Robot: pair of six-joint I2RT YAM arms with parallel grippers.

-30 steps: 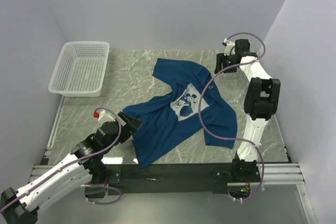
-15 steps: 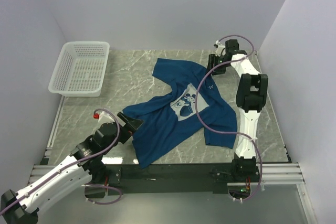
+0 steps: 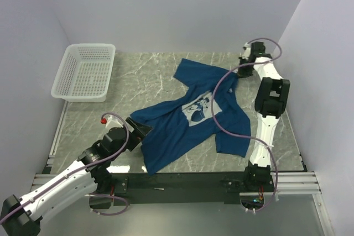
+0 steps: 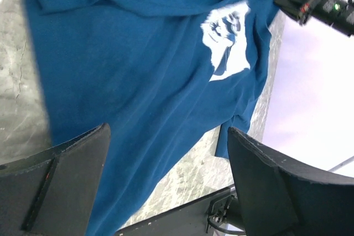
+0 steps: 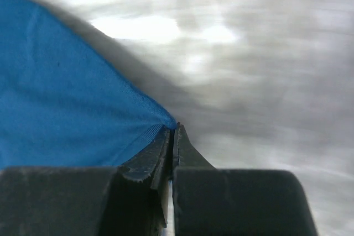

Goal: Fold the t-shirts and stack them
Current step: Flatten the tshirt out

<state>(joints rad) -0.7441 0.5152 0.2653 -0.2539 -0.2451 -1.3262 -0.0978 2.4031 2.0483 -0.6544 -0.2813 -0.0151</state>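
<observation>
A dark blue t-shirt (image 3: 177, 131) with a pale square print (image 3: 196, 109) lies crumpled and skewed on the marble table. At its far right edge, my right gripper (image 3: 238, 76) is shut on the cloth. The right wrist view shows the jaws (image 5: 171, 129) pressed together on a hemmed corner of the blue t-shirt (image 5: 66, 109). My left gripper (image 3: 142, 128) stands open at the shirt's near left edge. In the left wrist view its wide-apart fingers (image 4: 167, 132) frame the t-shirt (image 4: 138, 53) and nothing is between them.
A white mesh basket (image 3: 86, 73) stands at the table's far left. The table's black front rail (image 3: 182, 181) runs just below the shirt's near edge. Pale grey walls close in the back and both sides. The right arm's cable (image 3: 218, 120) hangs over the shirt.
My right gripper has closed on the shirt's far right edge and drawn it rightward, so the far sleeve has shifted right. The left arm has barely moved.
</observation>
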